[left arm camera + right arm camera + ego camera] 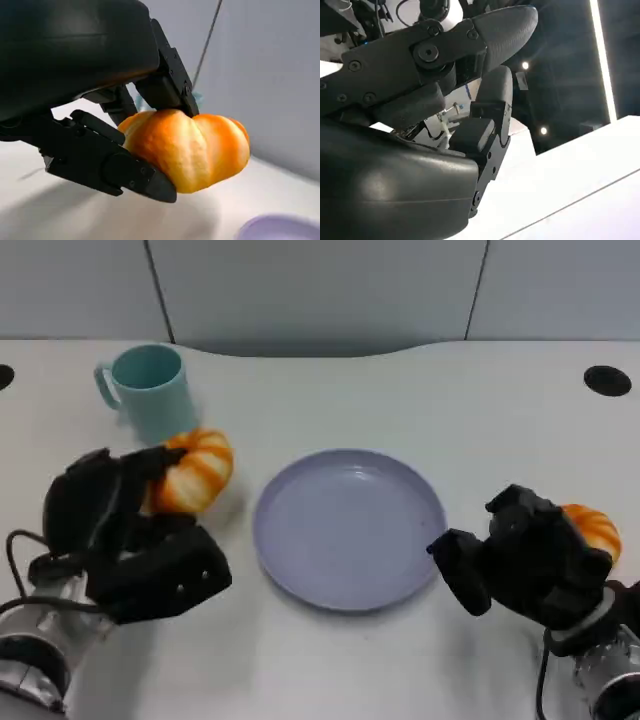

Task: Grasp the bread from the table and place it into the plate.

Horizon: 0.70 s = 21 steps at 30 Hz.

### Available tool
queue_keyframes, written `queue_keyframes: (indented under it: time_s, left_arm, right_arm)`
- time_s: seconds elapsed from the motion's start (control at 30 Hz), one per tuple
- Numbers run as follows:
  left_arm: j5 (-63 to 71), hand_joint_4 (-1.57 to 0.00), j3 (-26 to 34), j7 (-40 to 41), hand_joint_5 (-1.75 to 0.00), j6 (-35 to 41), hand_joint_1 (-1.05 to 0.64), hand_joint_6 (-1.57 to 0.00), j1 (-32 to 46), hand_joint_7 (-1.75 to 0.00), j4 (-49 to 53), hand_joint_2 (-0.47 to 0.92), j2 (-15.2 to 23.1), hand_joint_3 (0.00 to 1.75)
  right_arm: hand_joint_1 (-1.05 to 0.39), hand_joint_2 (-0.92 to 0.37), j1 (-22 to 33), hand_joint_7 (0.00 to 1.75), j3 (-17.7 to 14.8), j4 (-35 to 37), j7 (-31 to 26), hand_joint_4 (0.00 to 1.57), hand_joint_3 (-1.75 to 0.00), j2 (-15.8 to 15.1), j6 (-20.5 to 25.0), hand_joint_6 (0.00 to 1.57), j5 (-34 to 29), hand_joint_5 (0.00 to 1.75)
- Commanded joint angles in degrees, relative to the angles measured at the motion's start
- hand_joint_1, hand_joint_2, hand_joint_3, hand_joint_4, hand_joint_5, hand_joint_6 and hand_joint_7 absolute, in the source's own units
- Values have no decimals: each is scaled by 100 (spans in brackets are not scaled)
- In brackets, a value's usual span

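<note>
The bread sits pinched between the left hand's fingers, left of the plate; a second bread lies half hidden behind the right hand, whose grip I cannot tell.

A lab test bench: beyond my left hand runs a white table with cable holes; grey wall panels behind, dark ceiling spotlights past my right hand.
</note>
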Motion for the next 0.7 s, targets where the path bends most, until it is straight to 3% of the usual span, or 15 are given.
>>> queue_keyframes:
  time_s: [0.03,0.17,0.2,0.27,0.33,0.5,0.67,0.7]
  left_arm:
    - [-354,-85,240,-61,-91,-606,-22,-114,-184,-6,-107,87,-261,0]
    - [-449,-86,327,-103,-92,-794,-21,-116,-223,-5,-118,85,-420,0]
    - [-434,-87,306,-43,-91,-888,-21,-116,-253,-5,-132,85,-516,0]
    - [-406,-89,273,41,-93,-1003,-20,-117,-304,-5,-154,83,-676,0]
    - [-439,-90,290,-35,-92,-1008,-22,-118,-334,-5,-155,83,-789,0]
    - [-579,-91,363,-257,-90,-1102,-24,-118,-301,-4,-154,84,-1135,0]
    - [-524,-89,262,-247,-94,-1132,-23,-117,-210,-2,-156,84,-1351,0]
    - [-491,-89,226,-218,-95,-1147,-23,-117,-191,-2,-156,84,-1377,0]
  right_arm:
    - [-48,-89,2,63,-27,-133,-431,80,-3,7,-209,96,25,175]
    - [-53,-88,-55,68,317,-151,-879,83,-1,-202,276,99,-305,175]
    - [-53,-88,-132,68,299,-70,-719,83,-1,-197,296,100,-275,175]
    - [-46,-89,-209,49,274,18,-659,86,-1,-191,270,103,-258,175]
    - [-42,-86,-208,46,232,36,-810,83,0,-183,265,109,-240,175]
    - [-46,-88,-343,42,67,115,-426,83,-1,-21,30,112,-77,175]
    - [-42,-86,-482,46,138,201,-264,87,0,-108,880,116,-98,175]
    - [-41,-86,-467,46,103,185,-248,87,0,-85,859,115,-63,175]
